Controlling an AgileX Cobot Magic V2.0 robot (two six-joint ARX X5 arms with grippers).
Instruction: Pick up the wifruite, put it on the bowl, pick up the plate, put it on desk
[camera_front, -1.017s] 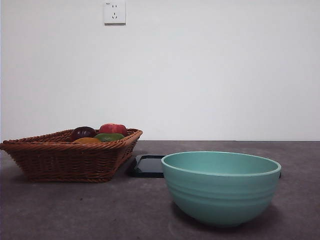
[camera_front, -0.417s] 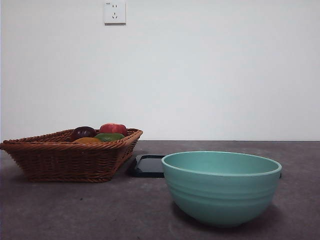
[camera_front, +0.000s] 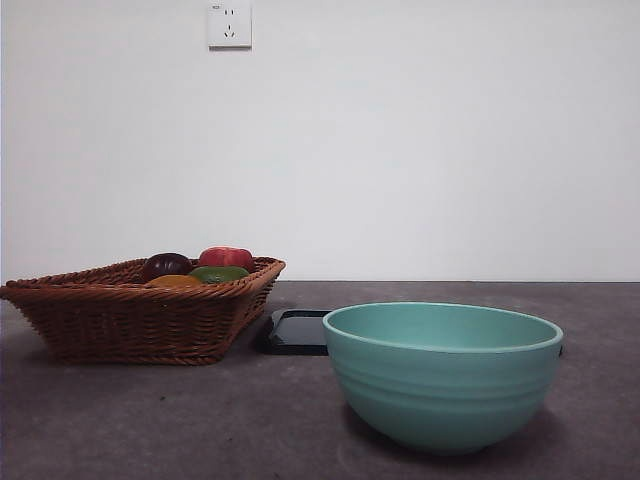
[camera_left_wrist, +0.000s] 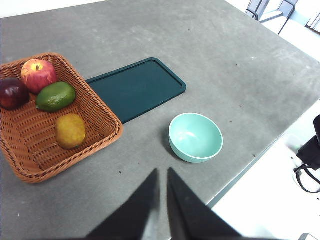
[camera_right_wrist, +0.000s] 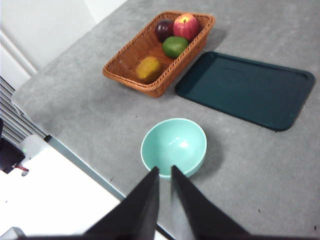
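wifruite (camera_left_wrist: 70, 131) lying in wicker basket (camera_left_wrist: 30, 155), apart from green fruit (camera_left_wrist: 55, 96), dark purple fruit (camera_left_wrist: 12, 93) and red apple (camera_left_wrist: 38, 75); near the basket's corner closest to bowl (camera_left_wrist: 195, 137). probably light, firm, dull skin so not too slippery; oval, so best pinched across the short middle from above, clear of the basket wall. bowl empty on desk (camera_left_wrist: 240, 65), looks heavy and stable. dark green tray (camera_left_wrist: 135, 88), likely the plate, flat on desk just beside basket; thin, stiff, take by a raised edge. left gripper (camera_left_wrist: 161, 175) high above desk, jaws nearly pressed together, holding nothing. right gripper (camera_right_wrist: 164, 172) same, high up, well short of bowl, narrow gap, empty. versus earlier front frames: no difference, nothing moved, no arm in front view.
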